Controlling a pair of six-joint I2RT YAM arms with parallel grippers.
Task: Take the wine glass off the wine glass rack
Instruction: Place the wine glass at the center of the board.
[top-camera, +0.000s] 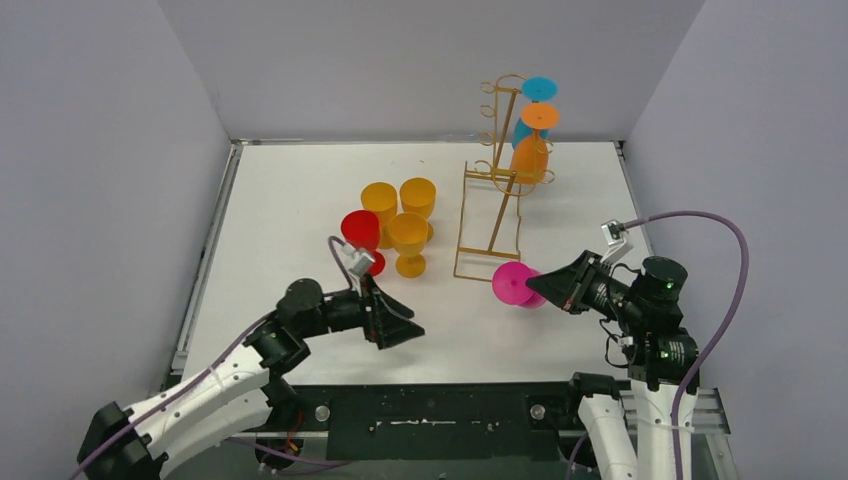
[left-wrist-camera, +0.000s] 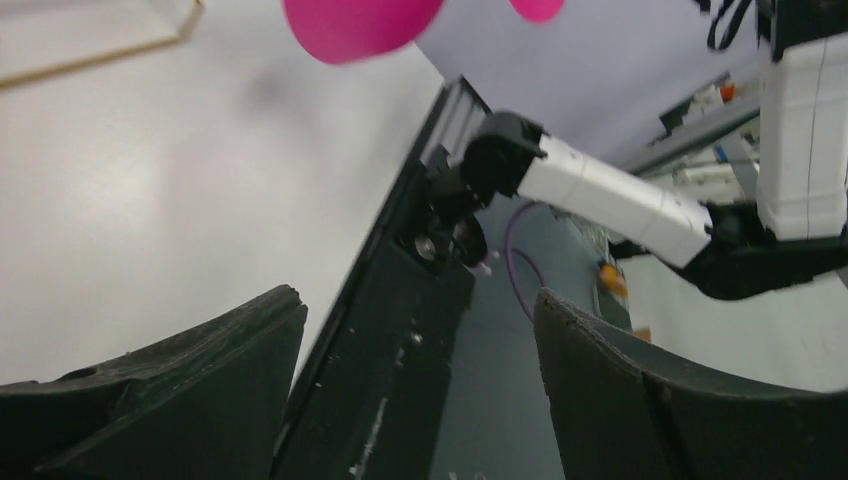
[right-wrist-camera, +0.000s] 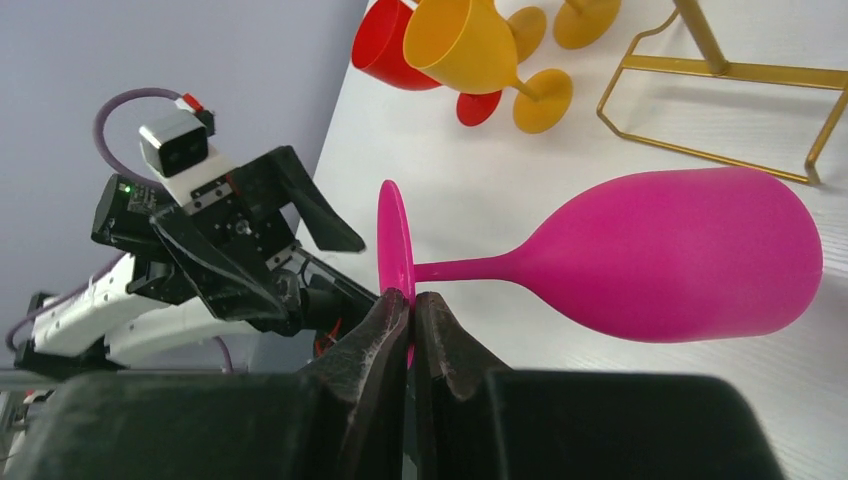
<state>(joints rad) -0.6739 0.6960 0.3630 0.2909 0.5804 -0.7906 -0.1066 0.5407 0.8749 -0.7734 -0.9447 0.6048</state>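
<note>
Top external: my right hand (top-camera: 546, 287) pinches the pink wine glass (top-camera: 512, 284), off the wine glass rack (top-camera: 500, 180) at its five o'clock. Left wrist: my left hand (left-wrist-camera: 420, 330) gapes, empty. Right wrist: only the foot's rim is nipped; the bowl's weight could twist it loose.

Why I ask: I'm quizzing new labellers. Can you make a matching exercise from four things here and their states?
1 pink plastic wine glass
2 orange plastic wine glass
3 red plastic goblet
4 left gripper

A open, empty
B hanging inverted on the gold wire rack
C upright beside yellow goblets
D foot pinched by the right gripper

Pairs: 1-D, 2-B, 3-C, 4-A
</note>
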